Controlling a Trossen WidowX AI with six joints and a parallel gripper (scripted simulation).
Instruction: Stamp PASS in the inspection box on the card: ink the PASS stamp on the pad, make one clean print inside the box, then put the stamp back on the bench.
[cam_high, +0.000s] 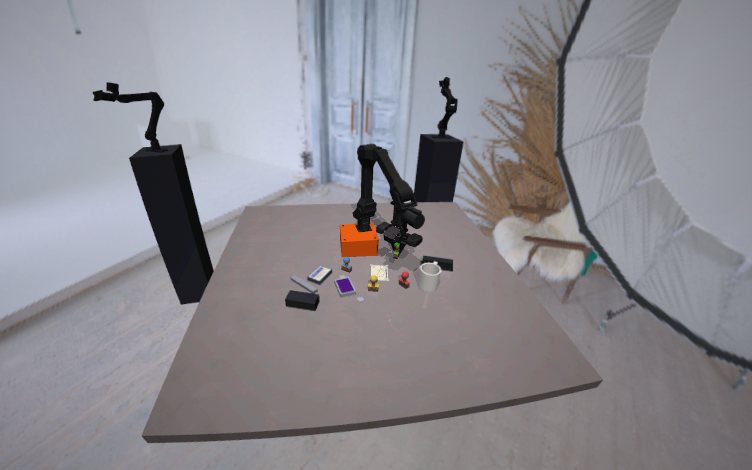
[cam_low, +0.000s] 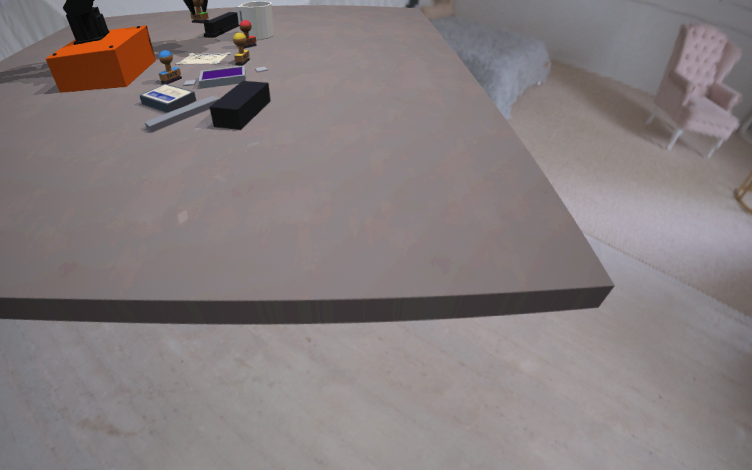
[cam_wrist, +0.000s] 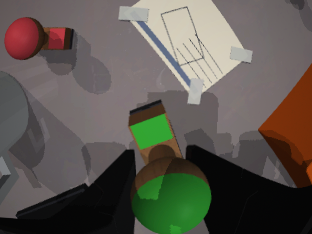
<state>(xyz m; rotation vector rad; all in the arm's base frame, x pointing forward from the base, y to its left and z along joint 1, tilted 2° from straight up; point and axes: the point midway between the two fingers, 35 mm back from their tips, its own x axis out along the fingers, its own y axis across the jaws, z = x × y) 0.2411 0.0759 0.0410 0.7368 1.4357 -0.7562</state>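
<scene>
My gripper (cam_high: 397, 244) (cam_low: 197, 7) (cam_wrist: 160, 155) is shut on the green-topped stamp (cam_high: 396, 250) (cam_low: 199, 17) (cam_wrist: 171, 202). It holds the stamp over the bench beside the card (cam_high: 374, 268) (cam_wrist: 217, 27), on the mug's side of the orange base; the stamp's underside is hidden. The card is taped down. Its outlined box (cam_wrist: 167, 37) overlaps thin slanted lines, and I can make out no PASS print inside it. The purple ink pad (cam_high: 344, 285) (cam_low: 222, 73) lies open beyond the card, near the yellow-topped stamp.
Blue (cam_high: 346, 261) (cam_low: 165, 57), yellow (cam_high: 373, 279) (cam_low: 239, 39) and red (cam_high: 404, 274) (cam_wrist: 24, 38) stamps stand around the card. A mug (cam_high: 429, 278), two black blocks (cam_high: 302, 300) (cam_high: 443, 264), a grey bar (cam_low: 180, 113), a labelled box (cam_low: 167, 96) and the orange base (cam_high: 358, 242) are nearby.
</scene>
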